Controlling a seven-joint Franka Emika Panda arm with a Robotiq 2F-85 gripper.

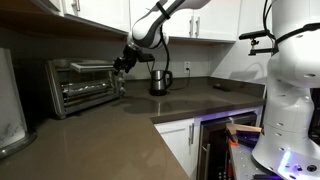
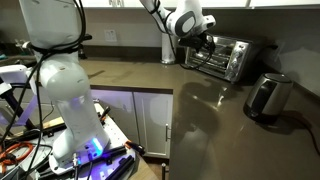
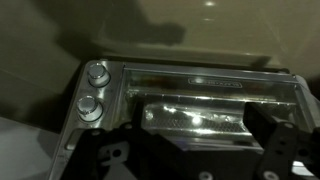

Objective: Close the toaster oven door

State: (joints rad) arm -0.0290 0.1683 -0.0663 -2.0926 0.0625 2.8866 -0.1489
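The toaster oven (image 1: 85,87) is a steel box at the back of the dark counter, and it shows in both exterior views (image 2: 228,55). Its glass door (image 1: 82,90) stands upright or nearly so against the oven front; I cannot tell if it is fully shut. In the wrist view I see the knobs (image 3: 93,88), the door glass (image 3: 200,88) and the shiny bar handle (image 3: 195,115). My gripper (image 3: 200,138) is open, with its dark fingers over the door glass. It sits at the oven's upper front edge on the knob side (image 1: 122,63) (image 2: 197,44).
A steel electric kettle (image 1: 159,81) (image 2: 268,96) stands on the counter beside the oven. White cabinets (image 1: 205,18) hang above. The counter edge (image 1: 175,118) turns an L-shaped corner. A white robot base (image 2: 73,149) with cables stands on a cluttered platform.
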